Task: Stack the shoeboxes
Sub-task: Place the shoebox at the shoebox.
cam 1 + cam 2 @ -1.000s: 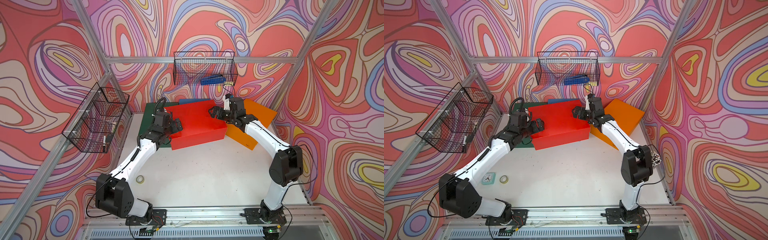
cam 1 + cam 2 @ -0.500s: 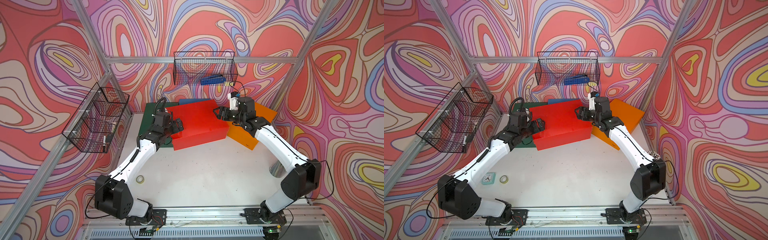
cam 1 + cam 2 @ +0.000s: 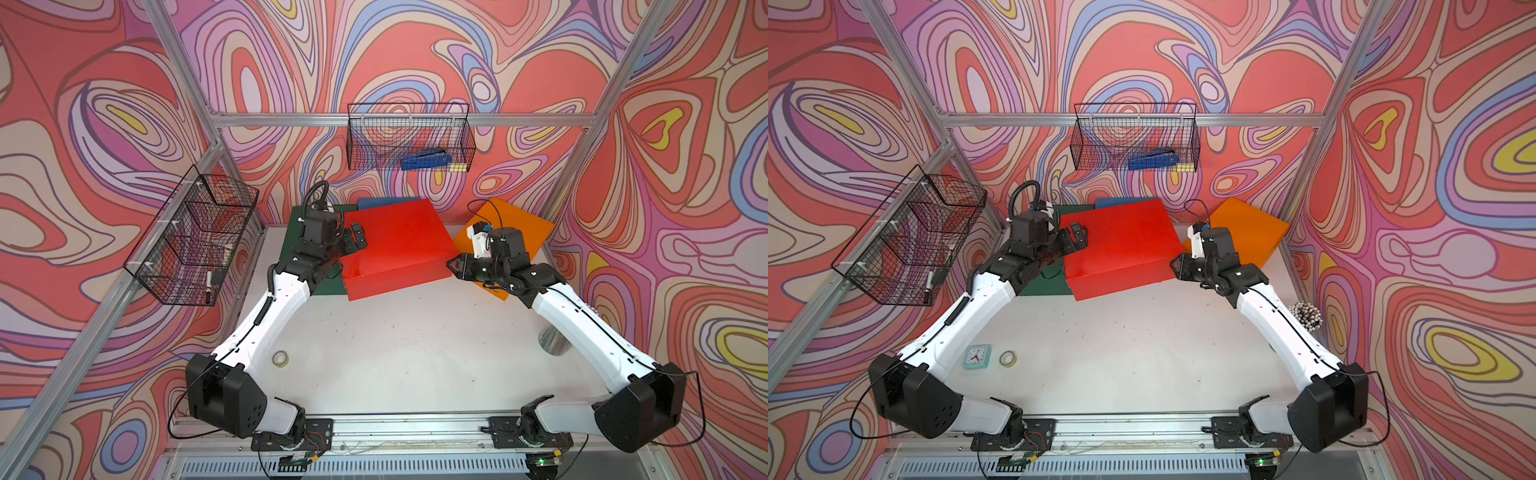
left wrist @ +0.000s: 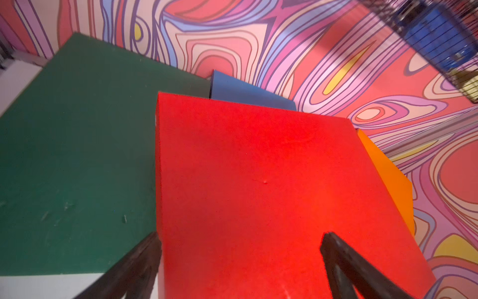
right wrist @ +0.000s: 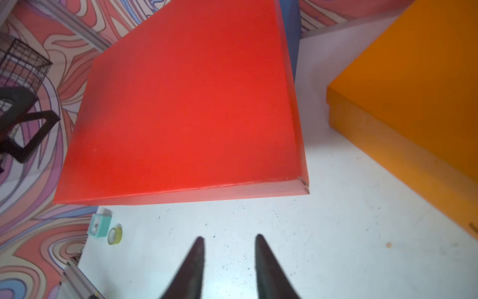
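Jaws wide apart, the left gripper (image 3: 358,237) straddles the left edge of the red shoebox (image 3: 395,245), one finger over the green shoebox (image 4: 77,155), forearm reaching low and forward. Red lies skewed, covering most of the blue shoebox (image 4: 245,90) (only a sliver shows behind). I'd square it first, then press from both ends. Across it, the right gripper (image 5: 229,236) hovers beside the orange shoebox (image 3: 519,224), jaws a narrow gap apart and empty, pointing at red's corner.
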You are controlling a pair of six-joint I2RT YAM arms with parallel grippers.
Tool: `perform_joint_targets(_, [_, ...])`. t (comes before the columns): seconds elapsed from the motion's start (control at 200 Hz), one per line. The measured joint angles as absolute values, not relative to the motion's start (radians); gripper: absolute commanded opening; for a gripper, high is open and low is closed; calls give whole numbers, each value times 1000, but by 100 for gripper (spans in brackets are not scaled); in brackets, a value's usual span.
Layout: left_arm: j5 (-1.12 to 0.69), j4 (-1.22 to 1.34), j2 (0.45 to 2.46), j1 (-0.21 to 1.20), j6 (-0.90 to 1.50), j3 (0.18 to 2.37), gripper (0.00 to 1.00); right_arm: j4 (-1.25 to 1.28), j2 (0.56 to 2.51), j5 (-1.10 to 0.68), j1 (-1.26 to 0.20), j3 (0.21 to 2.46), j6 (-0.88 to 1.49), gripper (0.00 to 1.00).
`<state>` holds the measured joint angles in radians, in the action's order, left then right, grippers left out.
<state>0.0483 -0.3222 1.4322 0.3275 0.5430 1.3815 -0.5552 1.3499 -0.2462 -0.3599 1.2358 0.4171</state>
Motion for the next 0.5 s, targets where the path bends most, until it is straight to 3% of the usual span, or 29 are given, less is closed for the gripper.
perform_joint_targets(0.025, [56, -324, 1432, 327, 532, 1396, 100, -559, 1359, -253, -360, 1234, 417, 0])
perform_joint_targets(0.28, [67, -290, 1467, 251, 446, 1469, 97, -509, 1450, -312, -361, 1201, 435, 0])
perform_joint_targets(0.501, [-68, -263, 1731, 106, 447, 1665, 91, -478, 1524, -264, -361, 1224, 419, 2])
